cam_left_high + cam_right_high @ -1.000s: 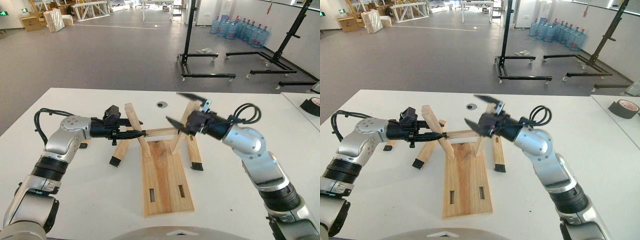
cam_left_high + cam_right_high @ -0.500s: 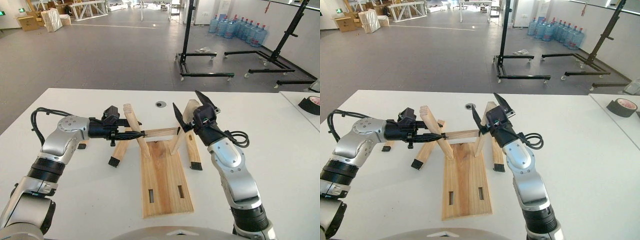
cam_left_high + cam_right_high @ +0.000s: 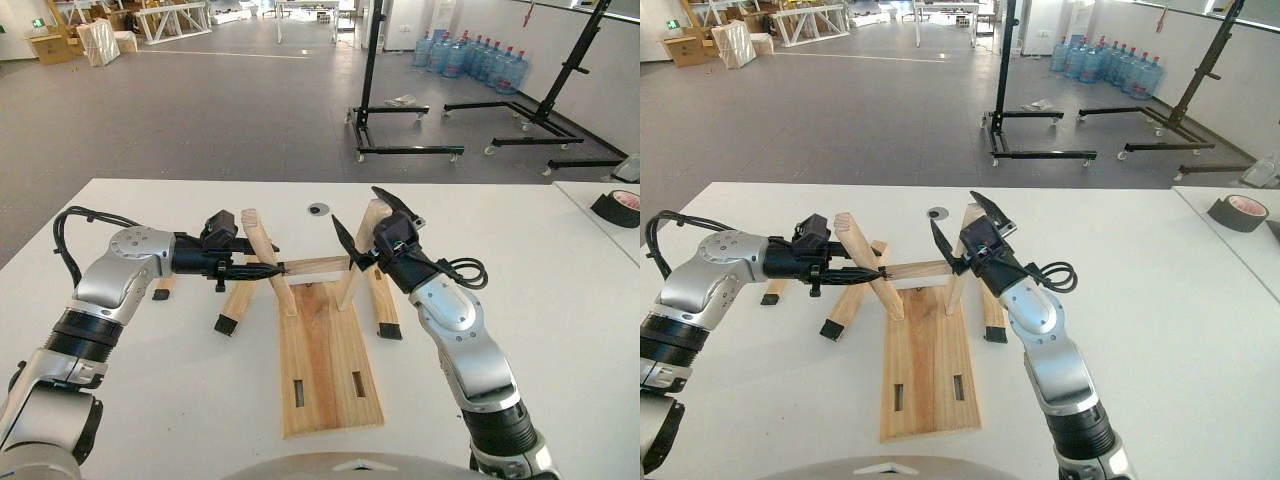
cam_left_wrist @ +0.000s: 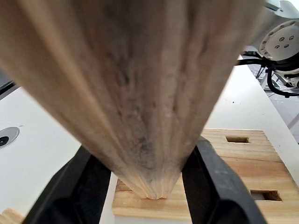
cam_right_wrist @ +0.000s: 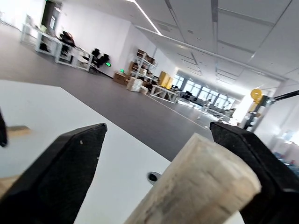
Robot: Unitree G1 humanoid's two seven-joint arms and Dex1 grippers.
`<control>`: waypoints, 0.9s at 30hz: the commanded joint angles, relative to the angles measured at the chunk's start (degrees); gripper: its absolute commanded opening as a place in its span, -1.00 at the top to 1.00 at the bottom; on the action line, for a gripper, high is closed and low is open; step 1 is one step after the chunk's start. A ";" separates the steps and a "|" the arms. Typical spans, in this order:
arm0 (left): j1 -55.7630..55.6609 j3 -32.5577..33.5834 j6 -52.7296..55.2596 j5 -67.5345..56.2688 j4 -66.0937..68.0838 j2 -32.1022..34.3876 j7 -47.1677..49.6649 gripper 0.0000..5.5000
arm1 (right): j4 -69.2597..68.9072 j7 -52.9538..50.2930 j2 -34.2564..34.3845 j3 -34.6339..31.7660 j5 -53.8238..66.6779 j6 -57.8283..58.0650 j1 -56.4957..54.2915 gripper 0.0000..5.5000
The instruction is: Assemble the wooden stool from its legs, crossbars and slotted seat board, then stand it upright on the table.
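Gripping the left leg, the left end effector is clamped tight; the right end effector gapes about the right leg top. Both legs meet the seat board, mid-counter. Wood judged stiff, light: hold mid-leg.

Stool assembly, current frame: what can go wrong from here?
1. The right end effector is open astride the top of the right-side leg. Closing off-centre may shove the leg and twist the crossbar joint.
2. Only the left end effector holds the frame, clamped on the left-side leg, so the frame could pivot in that grip.
3. The seat board lies loose on the table. Pushing legs down may slide it.
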 commanded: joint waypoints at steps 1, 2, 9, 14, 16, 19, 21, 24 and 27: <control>2.83 -10.95 1.77 10.54 0.40 -1.71 -2.87 0.27 | 2.97 12.71 1.31 9.80 10.04 8.06 0.64 -0.47; 2.66 -11.14 1.85 10.54 0.34 -1.73 -3.04 0.27 | 3.00 13.14 0.65 10.61 10.54 8.60 0.72 -0.47; 0.41 -12.88 2.49 11.26 0.91 -2.98 -3.80 0.27 | 5.71 17.31 -3.75 14.06 13.46 11.47 0.32 -0.47; -0.99 -13.47 1.93 11.96 3.35 -4.94 -3.36 0.27 | 7.83 17.81 -5.42 12.77 14.40 10.55 -0.36 -0.47; -0.63 -12.77 1.57 11.53 3.61 -4.80 -3.06 0.27 | 7.92 16.50 -5.87 10.42 14.41 8.72 -0.60 -0.47; 0.17 -11.02 1.78 10.30 3.03 -4.36 -2.52 0.27 | 7.78 12.32 -5.58 5.29 14.39 5.25 -1.87 -0.47; 0.40 -9.89 1.82 9.87 2.90 -3.79 -2.22 0.27 | 6.96 9.56 -5.59 1.82 14.30 3.59 -3.03 -0.47; 0.25 -8.08 2.28 9.34 2.74 -3.11 -1.54 0.26 | 5.56 7.44 -5.82 -2.22 13.25 2.74 -4.41 -0.47; 0.26 -5.83 3.34 7.55 2.14 -2.84 -0.57 0.26 | 3.83 6.36 -6.03 -5.12 13.00 3.04 -5.18 -0.47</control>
